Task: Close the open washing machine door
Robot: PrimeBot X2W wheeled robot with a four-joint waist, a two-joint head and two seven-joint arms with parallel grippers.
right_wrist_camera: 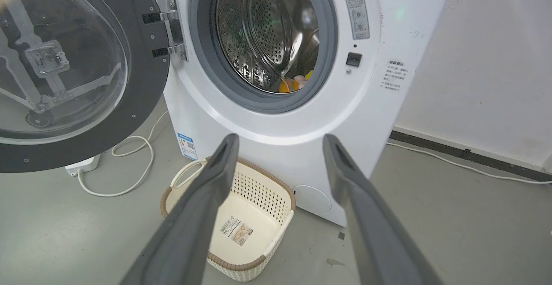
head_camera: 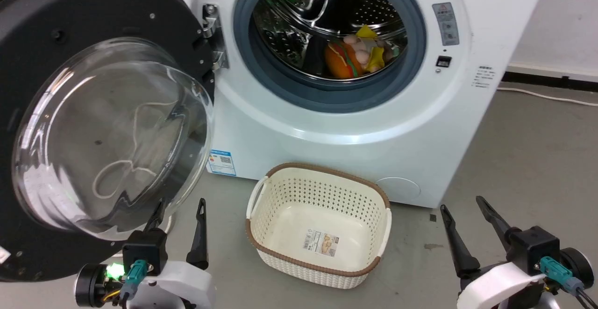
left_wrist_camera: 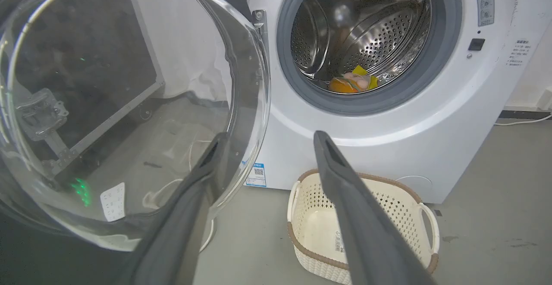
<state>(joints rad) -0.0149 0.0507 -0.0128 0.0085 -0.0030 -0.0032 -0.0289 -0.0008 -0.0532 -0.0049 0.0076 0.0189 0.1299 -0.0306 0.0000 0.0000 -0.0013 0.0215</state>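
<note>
The white washing machine (head_camera: pixel 336 126) stands ahead with its round front opening uncovered. Its door (head_camera: pixel 112 126) is swung wide to the left on a hinge, black rim and bulging clear glass bowl facing me. The same door (left_wrist_camera: pixel 129 104) looms close in the left wrist view and sits at the left as the door (right_wrist_camera: pixel 142 73) in the right wrist view. My left gripper (head_camera: pixel 182 208) is open, just below the glass bowl's lower edge, holding nothing. My right gripper (head_camera: pixel 462 208) is open at the lower right, over bare floor.
A cream perforated basket (head_camera: pixel 319 178) with a brown rim sits on the floor in front of the machine, between my grippers. Colourful soft toys (head_camera: pixel 357 54) lie in the steel drum. A white cable (right_wrist_camera: pixel 129 164) and a power strip (right_wrist_camera: pixel 82 165) lie under the door.
</note>
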